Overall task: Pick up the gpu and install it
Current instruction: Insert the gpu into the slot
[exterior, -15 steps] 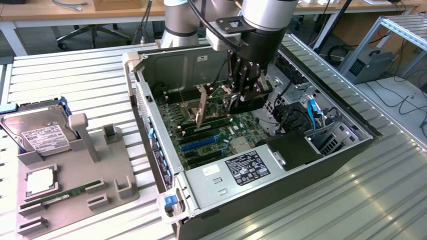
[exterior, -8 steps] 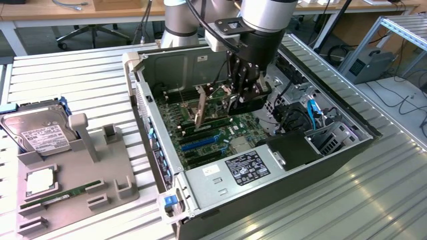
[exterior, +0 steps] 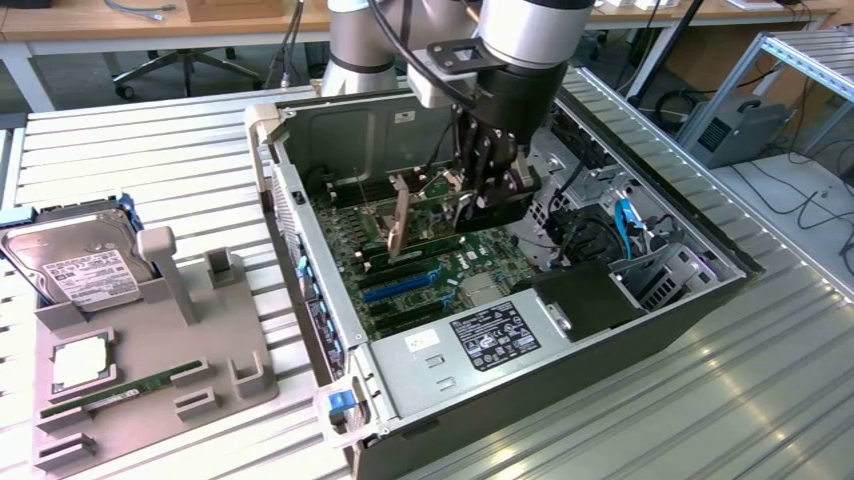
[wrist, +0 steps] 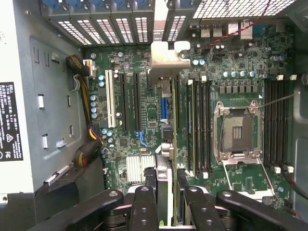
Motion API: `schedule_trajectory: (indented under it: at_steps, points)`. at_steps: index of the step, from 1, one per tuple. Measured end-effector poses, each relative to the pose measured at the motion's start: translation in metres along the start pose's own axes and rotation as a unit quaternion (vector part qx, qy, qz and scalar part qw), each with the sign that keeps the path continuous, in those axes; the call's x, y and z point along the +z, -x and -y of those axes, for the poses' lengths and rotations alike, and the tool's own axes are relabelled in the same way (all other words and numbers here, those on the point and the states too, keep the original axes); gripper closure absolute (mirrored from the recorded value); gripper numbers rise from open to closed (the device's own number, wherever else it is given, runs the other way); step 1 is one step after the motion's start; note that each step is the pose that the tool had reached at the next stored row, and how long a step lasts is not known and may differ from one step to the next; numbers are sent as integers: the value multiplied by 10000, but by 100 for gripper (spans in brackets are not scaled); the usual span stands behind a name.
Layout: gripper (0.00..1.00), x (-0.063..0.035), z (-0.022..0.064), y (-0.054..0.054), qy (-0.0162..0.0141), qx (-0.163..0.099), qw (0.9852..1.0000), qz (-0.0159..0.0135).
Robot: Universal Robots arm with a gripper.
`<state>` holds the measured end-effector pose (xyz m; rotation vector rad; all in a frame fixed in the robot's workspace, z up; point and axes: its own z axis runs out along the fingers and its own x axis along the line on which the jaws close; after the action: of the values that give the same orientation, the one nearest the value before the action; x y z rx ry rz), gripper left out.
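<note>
Centre of the exterior view: open computer case on the slatted table, arm reaching inside.

- Gripper: fingers closed on the upper edge of the gpu.
- Gpu: upright, edge-on over the green motherboard, silvery bracket toward the case's rear wall. Seating in slot: cannot tell.
- Grey parts tray, left of frame: hard drive and memory stick remain.
- Progress, judged: pickup done; installation under way, release outstanding.

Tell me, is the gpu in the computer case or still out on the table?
In the case: the gpu stands on edge over the motherboard, held by the tool. Cannot tell if seated.
</note>
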<state>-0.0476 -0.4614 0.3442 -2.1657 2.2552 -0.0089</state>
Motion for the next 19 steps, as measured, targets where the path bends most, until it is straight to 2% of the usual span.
schedule_trajectory:
  at_steps: [19]
  points:
    - [73, 50, -12, -21, 0, 0, 10000, 0]
